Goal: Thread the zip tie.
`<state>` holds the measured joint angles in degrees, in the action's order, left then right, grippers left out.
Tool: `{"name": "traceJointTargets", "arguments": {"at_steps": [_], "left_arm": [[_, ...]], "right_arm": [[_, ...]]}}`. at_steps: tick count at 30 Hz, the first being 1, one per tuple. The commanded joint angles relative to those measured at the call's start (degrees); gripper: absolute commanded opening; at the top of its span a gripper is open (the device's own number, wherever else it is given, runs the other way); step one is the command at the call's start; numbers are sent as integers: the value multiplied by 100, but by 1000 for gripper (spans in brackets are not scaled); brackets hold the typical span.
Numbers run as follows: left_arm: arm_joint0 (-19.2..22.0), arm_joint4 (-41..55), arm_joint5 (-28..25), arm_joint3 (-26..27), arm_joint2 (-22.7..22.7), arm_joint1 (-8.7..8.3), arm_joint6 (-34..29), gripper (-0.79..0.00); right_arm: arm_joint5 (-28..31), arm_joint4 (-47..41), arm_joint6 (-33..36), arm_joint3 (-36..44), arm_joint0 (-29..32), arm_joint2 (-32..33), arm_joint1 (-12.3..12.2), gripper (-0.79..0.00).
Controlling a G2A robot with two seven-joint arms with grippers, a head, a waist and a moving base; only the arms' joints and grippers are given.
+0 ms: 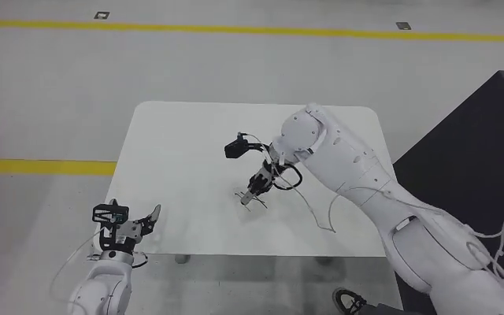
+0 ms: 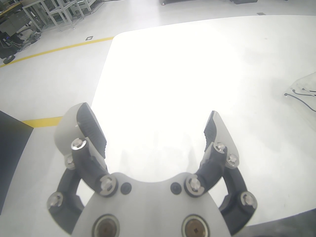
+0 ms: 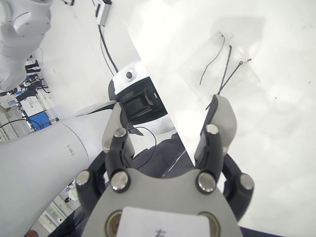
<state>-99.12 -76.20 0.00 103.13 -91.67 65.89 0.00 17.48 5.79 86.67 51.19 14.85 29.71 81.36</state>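
Three black zip ties (image 3: 227, 67) lay side by side on a clear sheet (image 3: 243, 75), which was flat on the white worktop (image 1: 181, 142), near its middle. One tie was bent in a soft curve and the other two were almost straight and crossed at their lower ends. In the left wrist view the zip ties (image 2: 301, 97) showed far off at the side, on the same sheet (image 2: 302, 82).

The right tool (image 3: 170, 118) hung just above the near end of the ties with its fingers spread wide and nothing between them. One finger (image 3: 222, 114) was very close to the ends of the ties; it perhaps touched them, but this could not be told. In the top view the right tool (image 1: 253, 193) was over the middle of the worktop.

The left tool (image 2: 148, 110) was well apart from the ties, at the near left corner of the worktop, also wide and holding nothing; the top view showed it (image 1: 150, 214) there.
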Motion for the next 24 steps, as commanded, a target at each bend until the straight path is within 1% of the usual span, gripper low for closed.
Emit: {"name": "traceJointTargets", "arguments": {"at_steps": [1,3,4,5,7,8,11,15,18,20,24], "left_arm": [[0,0,0,0,0,0,0,0],[0,0,0,0,0,0,0,0],[0,0,0,0,0,0,0,0],[0,0,0,0,0,0,0,0],[0,0,0,0,0,0,0,0],[0,0,0,0,0,0,0,0],[0,0,0,0,0,0,0,0],[0,0,0,0,0,0,0,0],[0,0,0,0,0,0,0,0],[0,0,0,0,0,0,0,0],[0,0,0,0,0,0,0,0]], "right_arm": [[42,92,-29,-266,-102,-246,155,-413],[63,324,-55,-534,-195,-522,332,-431],[72,320,-130,-710,-234,-617,445,-453],[77,315,-143,-801,-254,-659,497,-462],[121,462,-159,-1038,-318,-853,674,-474],[144,505,-155,-1147,-321,-926,745,-468],[188,626,-199,-1419,-354,-1075,916,-477],[246,774,-275,-1727,-393,-1244,1162,-465],[287,909,-384,-1966,-453,-1328,1318,-493],[398,914,-407,-2099,-496,-1343,1406,-539],[497,1032,-484,-2353,-524,-1411,1563,-539]]}}
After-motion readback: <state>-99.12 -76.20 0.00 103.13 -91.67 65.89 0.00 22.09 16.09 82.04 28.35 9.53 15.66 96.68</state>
